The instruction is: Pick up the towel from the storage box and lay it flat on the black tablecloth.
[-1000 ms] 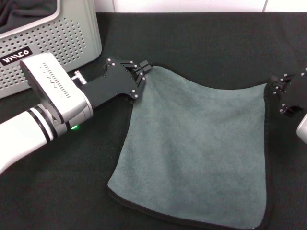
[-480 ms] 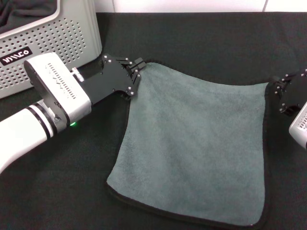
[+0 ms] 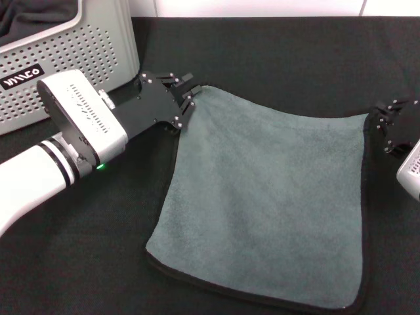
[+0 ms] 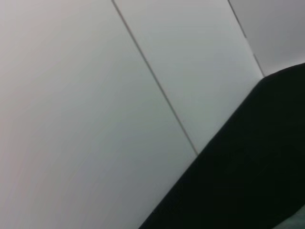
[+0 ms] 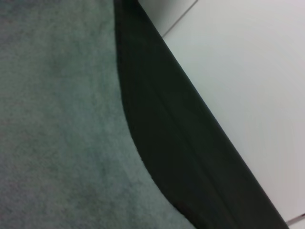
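The grey-green towel (image 3: 269,203) with thin black trim lies spread flat on the black tablecloth (image 3: 275,59). My left gripper (image 3: 186,90) is at the towel's far-left corner, opening, letting go of it. My right gripper (image 3: 392,126) is at the far-right corner at the right edge of the head view, shut and holding it. The silver perforated storage box (image 3: 98,52) stands at the far left, behind my left arm. The right wrist view shows the towel (image 5: 57,119) lying on the tablecloth (image 5: 167,143). The left wrist view shows only the tablecloth (image 4: 248,181) and white panels.
A dark plain cloth (image 3: 33,16) lies inside the storage box. A white wall (image 3: 262,6) runs along the tablecloth's far edge. My white left forearm (image 3: 39,177) crosses the near-left part of the cloth.
Only the right gripper still holds the towel's far corner. The left one has drawn back slightly to the left. The right one has moved right. The towel has settled flat.
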